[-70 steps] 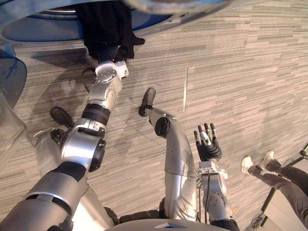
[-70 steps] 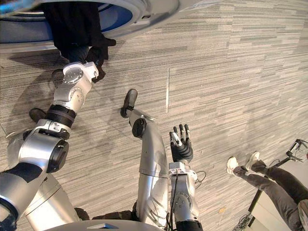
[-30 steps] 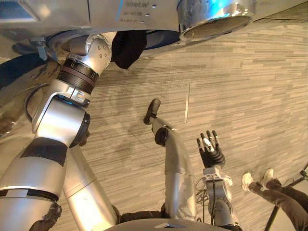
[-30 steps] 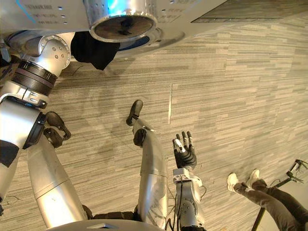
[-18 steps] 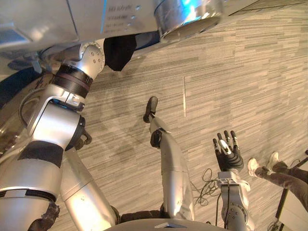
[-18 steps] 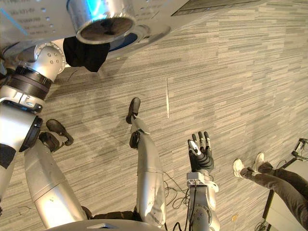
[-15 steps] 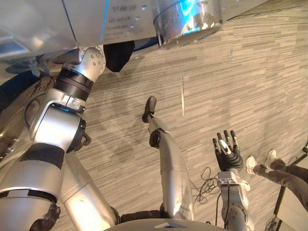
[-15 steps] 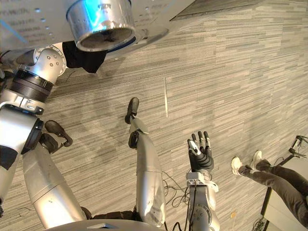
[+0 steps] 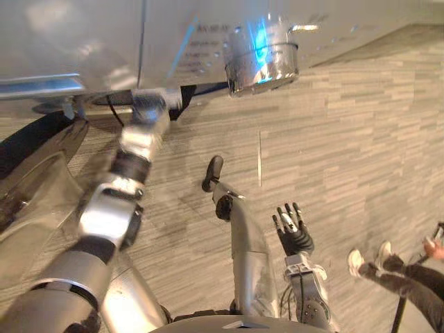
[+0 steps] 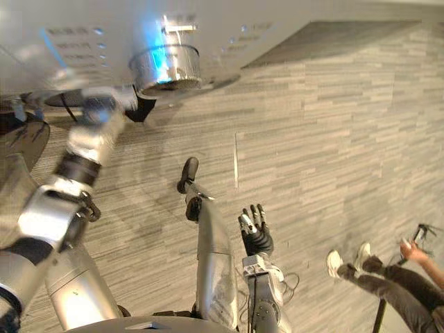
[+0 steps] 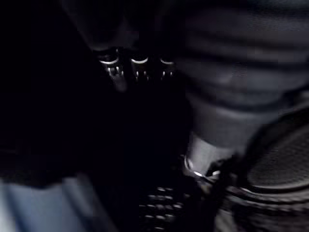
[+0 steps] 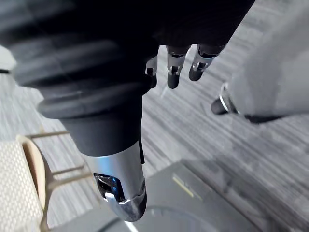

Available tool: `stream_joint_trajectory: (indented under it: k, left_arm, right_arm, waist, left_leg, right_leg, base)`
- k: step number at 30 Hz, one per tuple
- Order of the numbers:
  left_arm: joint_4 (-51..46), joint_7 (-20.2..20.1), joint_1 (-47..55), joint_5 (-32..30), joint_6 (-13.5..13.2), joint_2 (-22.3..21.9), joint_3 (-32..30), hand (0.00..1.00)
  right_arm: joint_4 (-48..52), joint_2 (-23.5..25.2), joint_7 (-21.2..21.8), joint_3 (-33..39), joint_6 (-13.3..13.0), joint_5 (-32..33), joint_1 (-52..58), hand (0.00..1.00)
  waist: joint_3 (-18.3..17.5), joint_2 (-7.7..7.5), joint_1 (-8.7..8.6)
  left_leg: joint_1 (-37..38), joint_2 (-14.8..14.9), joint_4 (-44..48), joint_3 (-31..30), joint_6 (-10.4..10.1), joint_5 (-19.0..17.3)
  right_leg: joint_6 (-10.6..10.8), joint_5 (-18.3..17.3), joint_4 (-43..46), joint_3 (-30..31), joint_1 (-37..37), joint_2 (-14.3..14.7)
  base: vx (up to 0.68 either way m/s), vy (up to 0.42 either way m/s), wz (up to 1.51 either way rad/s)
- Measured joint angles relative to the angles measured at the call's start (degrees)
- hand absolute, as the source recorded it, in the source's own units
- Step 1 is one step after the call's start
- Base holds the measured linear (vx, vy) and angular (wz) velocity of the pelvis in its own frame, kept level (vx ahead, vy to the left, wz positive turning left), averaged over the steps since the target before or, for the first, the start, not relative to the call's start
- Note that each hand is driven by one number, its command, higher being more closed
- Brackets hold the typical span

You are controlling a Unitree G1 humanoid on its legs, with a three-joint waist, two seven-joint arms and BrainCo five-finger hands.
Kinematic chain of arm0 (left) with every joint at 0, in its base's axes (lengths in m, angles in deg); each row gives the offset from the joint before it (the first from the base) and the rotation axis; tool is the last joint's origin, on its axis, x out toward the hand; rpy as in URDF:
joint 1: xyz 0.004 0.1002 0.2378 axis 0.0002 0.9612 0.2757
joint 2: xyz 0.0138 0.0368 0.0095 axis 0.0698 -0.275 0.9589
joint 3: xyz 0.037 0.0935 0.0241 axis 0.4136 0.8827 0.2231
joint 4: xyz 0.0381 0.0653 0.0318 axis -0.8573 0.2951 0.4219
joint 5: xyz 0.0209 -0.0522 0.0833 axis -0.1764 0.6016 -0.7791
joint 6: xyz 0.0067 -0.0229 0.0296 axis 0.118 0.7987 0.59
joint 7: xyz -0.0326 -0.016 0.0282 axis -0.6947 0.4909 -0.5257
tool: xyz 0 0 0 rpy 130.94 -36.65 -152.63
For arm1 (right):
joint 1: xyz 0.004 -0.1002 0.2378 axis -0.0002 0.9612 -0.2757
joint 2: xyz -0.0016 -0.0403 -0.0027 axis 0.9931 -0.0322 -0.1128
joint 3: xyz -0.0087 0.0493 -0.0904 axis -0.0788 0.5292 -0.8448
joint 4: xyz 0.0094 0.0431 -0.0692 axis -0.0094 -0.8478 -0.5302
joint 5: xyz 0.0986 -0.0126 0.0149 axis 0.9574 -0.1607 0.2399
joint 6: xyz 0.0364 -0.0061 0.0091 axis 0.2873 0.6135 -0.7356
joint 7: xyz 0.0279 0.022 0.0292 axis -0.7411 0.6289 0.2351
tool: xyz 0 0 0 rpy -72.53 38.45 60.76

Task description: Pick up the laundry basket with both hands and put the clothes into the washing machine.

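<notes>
The silver washing machine (image 9: 104,41) runs along the top of the eye views, with a shiny knob (image 9: 262,59) on its front. My left arm reaches up to its drum opening (image 9: 104,104), and a bit of dark cloth (image 10: 143,108) hangs at the rim beside the wrist. In the left wrist view my left hand (image 11: 139,65) has its fingers stretched out into the dark drum, with dark cloth all round them. My right hand (image 9: 295,234) hangs low at my right side, open and empty. A pale woven chair (image 12: 17,186) stands on the floor.
The machine's round glass door (image 9: 35,187) stands swung open at the left. A person's legs (image 9: 388,274) and a hand (image 10: 414,251) show at the lower right. Grey striped carpet (image 9: 361,139) lies in front of the machine.
The whole picture has shifted with the camera. My left arm has swung up further into the drum opening and its fingers have uncurled. Less dark cloth hangs outside the rim.
</notes>
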Motion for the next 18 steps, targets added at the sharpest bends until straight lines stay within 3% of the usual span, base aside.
stream_joint_trajectory:
  k: [5, 10, 18]
  left_arm:
    - [1.0, 3.5, 9.8, -3.7, 1.4, -6.3, -2.3, 0.0]
    - [1.2, 4.8, 12.4, -8.2, 2.1, -8.2, -1.9, 0.0]
    - [2.2, 4.8, 10.2, -9.7, 2.9, -9.5, -1.0, 0.0]
  right_arm:
    - [-0.2, 0.0, -0.2, -0.8, -0.5, 0.0, -0.2, 0.0]
    - [-0.8, -0.2, -1.3, -0.9, -1.7, 0.0, -1.4, 0.0]
    - [-2.3, -2.1, -2.7, -3.3, -2.8, 0.1, -2.8, 0.0]
  waist:
    - [0.0, -0.02, 0.06]
    - [0.0, -0.03, -0.01]
    - [0.0, -0.07, -0.44]
  left_leg:
    - [0.0, -1.2, -0.6, -1.1, -1.0, 1.0]
    - [0.5, -1.6, -2.1, -1.2, -1.5, 2.5]
    - [-1.0, -1.5, -1.8, -0.3, -1.3, 2.5]
  right_leg:
    - [-0.9, -3.4, 5.3, -0.7, -1.5, -1.9]
    - [-1.7, -4.0, 6.5, -0.7, -1.9, -2.4]
    - [-1.7, -4.1, 7.0, 0.4, -4.7, -2.6]
  base:
    - [-0.02, -0.06, 0.23]
    - [-0.04, -0.049, 0.1]
    - [-0.04, -0.005, -0.03]
